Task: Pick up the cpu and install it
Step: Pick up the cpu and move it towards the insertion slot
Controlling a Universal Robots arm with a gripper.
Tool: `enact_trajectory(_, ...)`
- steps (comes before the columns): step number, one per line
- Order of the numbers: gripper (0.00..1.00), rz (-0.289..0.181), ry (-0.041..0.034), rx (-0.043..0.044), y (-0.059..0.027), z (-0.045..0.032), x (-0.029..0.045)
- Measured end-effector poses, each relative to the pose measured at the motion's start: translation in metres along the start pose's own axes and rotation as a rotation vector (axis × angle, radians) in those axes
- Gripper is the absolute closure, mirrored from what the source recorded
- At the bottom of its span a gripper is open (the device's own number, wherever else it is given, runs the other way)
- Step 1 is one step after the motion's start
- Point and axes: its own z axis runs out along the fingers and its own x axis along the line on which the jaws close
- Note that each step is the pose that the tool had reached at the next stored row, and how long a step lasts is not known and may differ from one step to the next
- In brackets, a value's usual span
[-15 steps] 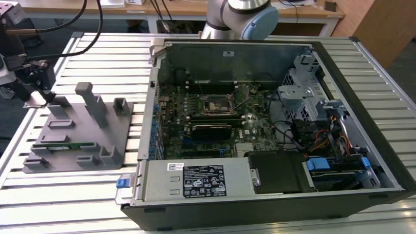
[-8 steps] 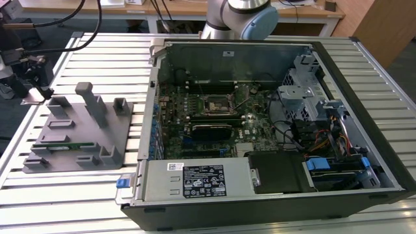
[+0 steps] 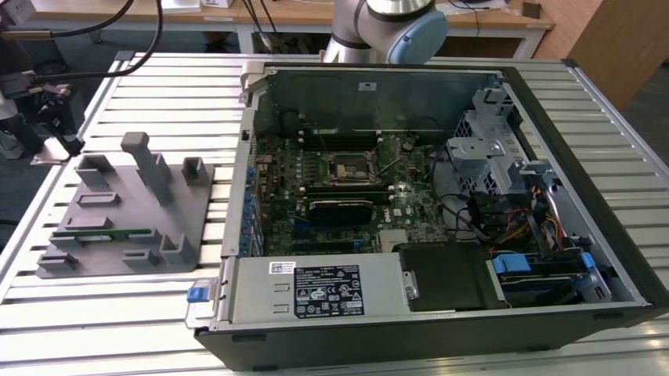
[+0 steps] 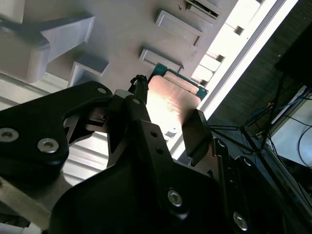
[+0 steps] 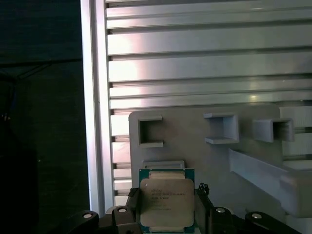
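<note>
First wrist view: gripper [image 5: 167,214] clamped narrow on the cpu [image 5: 166,195], silver plate up, a finger [image 5: 132,207] on each side edge. The chip's near edge is cut off by the frame.

Second wrist view: silver top plate with a warm glare, part hidden by the black fingers.

Chip probably hangs clear of the grey tray [image 5: 190,139]; gap hard to judge.

Exterior view: tray at 9 o'clock from the open computer case [image 3: 619,235], bare slatted table [image 3: 157,86] around it.

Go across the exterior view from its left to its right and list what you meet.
Gripper → grey tray → motherboard → drive cage → case's black side wall. The arm's base stands behind the motherboard's span, so it is left out.
</note>
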Motion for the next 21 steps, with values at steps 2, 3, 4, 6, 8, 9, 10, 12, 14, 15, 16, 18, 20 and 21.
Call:
enact_trajectory(2, 0.47, 0.000, -0.0002, 0.0006, 0.0004, -0.0013, 0.0000)
enact_trajectory(3, 0.47, 0.000, 0.0000, 0.0010, 0.0005, -0.0020, 0.0001)
enact_trajectory(4, 0.47, 0.000, -0.0002, 0.0013, 0.0007, -0.0026, 0.0001)
enact_trajectory(6, 0.47, 0.000, -0.0001, 0.0020, 0.0010, -0.0038, 0.0001)
enact_trajectory(8, 0.47, 0.000, -0.0001, 0.0026, 0.0013, -0.0050, 0.0001)
enact_trajectory(9, 0.47, 0.000, -0.0001, 0.0029, 0.0014, -0.0056, 0.0002)
enact_trajectory(10, 0.47, 0.000, -0.0001, 0.0032, 0.0016, -0.0064, 0.0002)
enact_trajectory(12, 0.47, 0.000, -0.0003, 0.0036, 0.0017, -0.0075, 0.0002)
enact_trajectory(14, 0.47, 0.000, -0.0002, 0.0041, 0.0020, -0.0087, 0.0002)
enact_trajectory(15, 0.47, 0.000, -0.0004, 0.0042, 0.0021, -0.0091, 0.0002)
enact_trajectory(16, 0.47, 0.000, -0.0003, 0.0044, 0.0022, -0.0097, 0.0002)
enact_trajectory(18, 0.47, 0.000, -0.0003, 0.0048, 0.0024, -0.0108, 0.0003)
enact_trajectory(20, 0.47, 0.000, -0.0004, 0.0053, 0.0026, -0.0118, 0.0003)
enact_trajectory(21, 0.47, 0.000, -0.0003, 0.0056, 0.0028, -0.0123, 0.0003)
